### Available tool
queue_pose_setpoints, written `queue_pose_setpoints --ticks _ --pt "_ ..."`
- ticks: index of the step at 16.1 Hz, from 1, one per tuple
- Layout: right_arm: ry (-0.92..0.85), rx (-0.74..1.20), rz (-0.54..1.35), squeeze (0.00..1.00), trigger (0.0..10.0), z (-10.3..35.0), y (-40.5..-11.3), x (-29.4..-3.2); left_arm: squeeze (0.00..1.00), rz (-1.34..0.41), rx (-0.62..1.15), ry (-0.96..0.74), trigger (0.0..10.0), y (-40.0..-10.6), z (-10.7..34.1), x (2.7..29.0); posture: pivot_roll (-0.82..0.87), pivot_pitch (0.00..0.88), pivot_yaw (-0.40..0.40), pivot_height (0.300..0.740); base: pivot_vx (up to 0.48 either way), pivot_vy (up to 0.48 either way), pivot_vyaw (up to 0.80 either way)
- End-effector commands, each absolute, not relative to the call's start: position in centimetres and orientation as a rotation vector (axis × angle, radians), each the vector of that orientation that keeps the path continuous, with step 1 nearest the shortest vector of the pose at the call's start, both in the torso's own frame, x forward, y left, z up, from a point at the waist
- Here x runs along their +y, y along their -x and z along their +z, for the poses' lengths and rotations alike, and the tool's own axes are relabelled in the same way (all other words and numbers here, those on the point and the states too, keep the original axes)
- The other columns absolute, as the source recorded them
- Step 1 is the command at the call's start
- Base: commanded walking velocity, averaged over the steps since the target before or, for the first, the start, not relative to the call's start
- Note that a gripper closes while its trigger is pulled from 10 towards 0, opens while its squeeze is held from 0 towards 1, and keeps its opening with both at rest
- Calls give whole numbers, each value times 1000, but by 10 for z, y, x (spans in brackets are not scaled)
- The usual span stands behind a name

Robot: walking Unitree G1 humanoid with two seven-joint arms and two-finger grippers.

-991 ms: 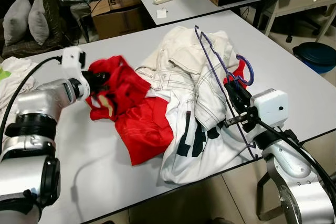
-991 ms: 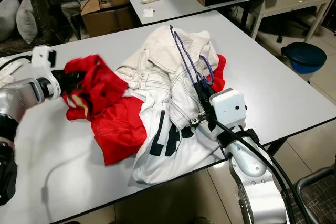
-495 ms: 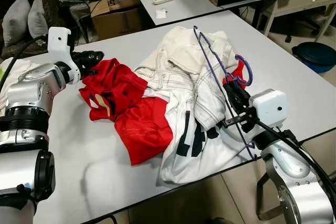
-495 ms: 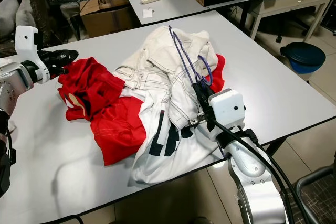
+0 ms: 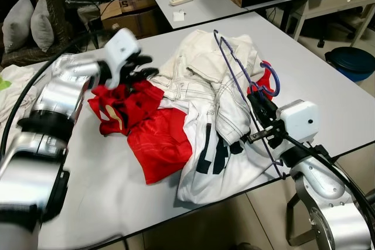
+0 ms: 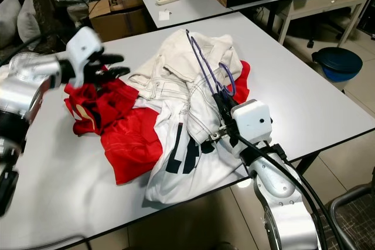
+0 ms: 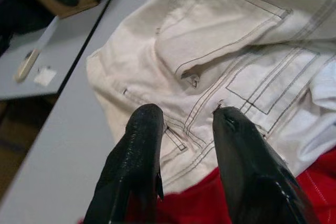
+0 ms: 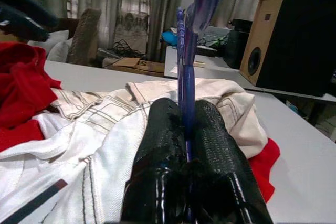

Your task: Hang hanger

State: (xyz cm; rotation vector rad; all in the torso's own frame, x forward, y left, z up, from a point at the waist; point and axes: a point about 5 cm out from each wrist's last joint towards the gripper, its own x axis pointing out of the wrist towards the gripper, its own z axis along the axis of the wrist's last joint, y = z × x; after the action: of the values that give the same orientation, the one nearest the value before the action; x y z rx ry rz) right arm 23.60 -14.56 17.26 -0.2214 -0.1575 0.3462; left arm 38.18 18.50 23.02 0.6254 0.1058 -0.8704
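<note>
Right claw point(image 6: 221, 105) is clamped at the hook base of the purple hanger point(image 5: 237, 73), whose frame is propped up over the cream jeans point(image 5: 196, 77) beyond the fingertips. Left claw point(image 5: 140, 69) is spread with nothing held, poised over the red garment beside the jeans' waistband on the table point(image 5: 88, 180). Step judged: hanger secured, garment not yet on it; next, fabric needs gripping and feeding onto the hanger.

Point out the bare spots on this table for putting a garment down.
Bare table lies near the front edge, left of the red garment, and along the right side past the purple hanger. The middle is crowded with the white clothes.
</note>
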Motion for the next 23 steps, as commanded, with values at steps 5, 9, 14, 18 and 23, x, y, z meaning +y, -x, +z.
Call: queue_pose_setpoints --ticks 5,9,14,18,23 --pt "203 -151 383 0 10000 170 -236 -140 0 -1010 292 -855 10000 -385 230 183 27 0 130 740 0 0 0" --pt "200 -135 399 0 10000 168 -235 -139 0 -944 383 -1025 10000 -391 229 194 23 0 129 740 0 0 0" --pt "201 -126 403 0 10000 167 -234 -140 0 -912 456 -1079 10000 -391 215 204 14 0 130 740 0 0 0" --pt "204 -126 399 0 10000 169 -233 -143 0 -909 457 -1081 8824 -390 209 205 7 0 128 740 0 0 0" --pt "205 -125 397 0 10000 169 -233 -144 0 -985 266 -979 0 -390 218 188 6 0 127 740 0 0 0"
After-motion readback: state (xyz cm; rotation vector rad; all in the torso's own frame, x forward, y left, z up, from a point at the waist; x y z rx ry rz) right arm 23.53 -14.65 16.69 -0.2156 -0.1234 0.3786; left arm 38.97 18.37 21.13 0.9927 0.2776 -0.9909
